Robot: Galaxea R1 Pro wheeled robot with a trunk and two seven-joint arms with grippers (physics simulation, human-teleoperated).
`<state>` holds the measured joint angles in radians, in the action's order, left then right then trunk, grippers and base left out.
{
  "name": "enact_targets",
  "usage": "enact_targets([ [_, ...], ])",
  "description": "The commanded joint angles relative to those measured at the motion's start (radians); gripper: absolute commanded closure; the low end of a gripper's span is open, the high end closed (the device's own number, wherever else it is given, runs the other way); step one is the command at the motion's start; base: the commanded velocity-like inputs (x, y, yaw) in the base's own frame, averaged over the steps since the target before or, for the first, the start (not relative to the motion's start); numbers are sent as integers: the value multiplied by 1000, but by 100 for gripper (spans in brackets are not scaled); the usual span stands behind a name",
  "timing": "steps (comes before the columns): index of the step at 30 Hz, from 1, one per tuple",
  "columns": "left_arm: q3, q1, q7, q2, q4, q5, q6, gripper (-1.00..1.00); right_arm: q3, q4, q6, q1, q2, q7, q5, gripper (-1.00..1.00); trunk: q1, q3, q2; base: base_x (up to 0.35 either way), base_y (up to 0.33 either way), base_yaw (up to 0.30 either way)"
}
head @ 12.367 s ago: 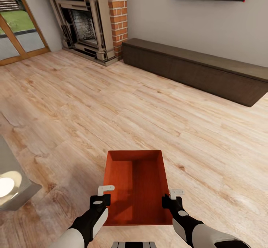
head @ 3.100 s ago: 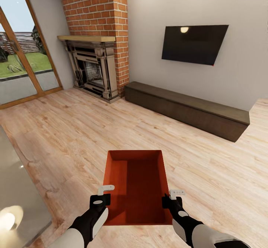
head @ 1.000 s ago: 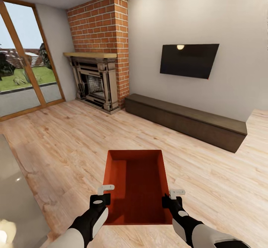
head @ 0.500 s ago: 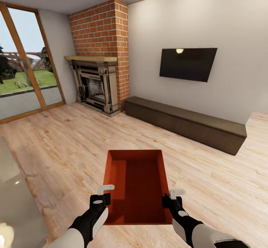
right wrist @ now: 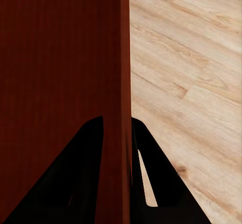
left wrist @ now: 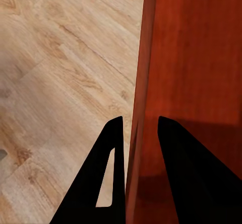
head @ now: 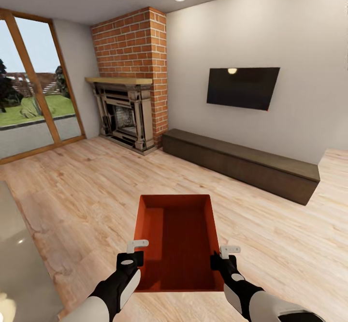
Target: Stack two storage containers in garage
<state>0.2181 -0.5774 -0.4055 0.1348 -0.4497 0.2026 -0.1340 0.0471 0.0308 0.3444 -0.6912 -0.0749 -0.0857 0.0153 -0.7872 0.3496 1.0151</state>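
Two grippers, one box, and we are carrying it. Nearest to us, the left gripper [head: 137,253] pinches the left side wall of the storage container [head: 177,237], one finger inside and one outside, as the left wrist view shows with the thin red wall [left wrist: 135,148] running straight up between the dark fingers [left wrist: 108,178]. On the other side the right gripper [head: 223,256] does the same on the right wall [right wrist: 124,108], jaws narrow and clamped on the edge.

So the container hangs between our two arms, directly ahead of the trunk, open top up, its long axis pointing straight away from us. Neither arm is nearer; the hold is even, each gripper on a long wall close to the near end. We judge that the coming move is a drive, not a reach: the box goes wherever the base goes, and both clamps must hold level through any turn.

Below and beyond it lies the light wood plank floor [head: 96,186], so we are in the living room, with no dark concrete floor anywhere. At the near left edge sits a pale grey worktop [head: 19,264], cut off by the frame. Farther off, a long dark bench [head: 241,165] runs along the wall, the brick fireplace [head: 130,99] to its left, the black TV [head: 242,87] above, and a glass door [head: 34,85] giving onto grass.

Hidden from us: the container's underside and how high it hangs off the planks.
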Motion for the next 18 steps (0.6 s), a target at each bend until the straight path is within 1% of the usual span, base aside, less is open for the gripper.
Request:
enact_targets([
  [1, 3, -1, -7, 0, -7, -2, -4, 100, 4, -3, 1, 0, -3, 2, -5, 100, 0, 0, 1, 0, 0, 0],
  [18, 3, -1, -7, 0, -7, -2, -4, 100, 4, -3, 1, 0, -3, 2, -5, 100, 0, -28, 1, 0, 0, 0],
])
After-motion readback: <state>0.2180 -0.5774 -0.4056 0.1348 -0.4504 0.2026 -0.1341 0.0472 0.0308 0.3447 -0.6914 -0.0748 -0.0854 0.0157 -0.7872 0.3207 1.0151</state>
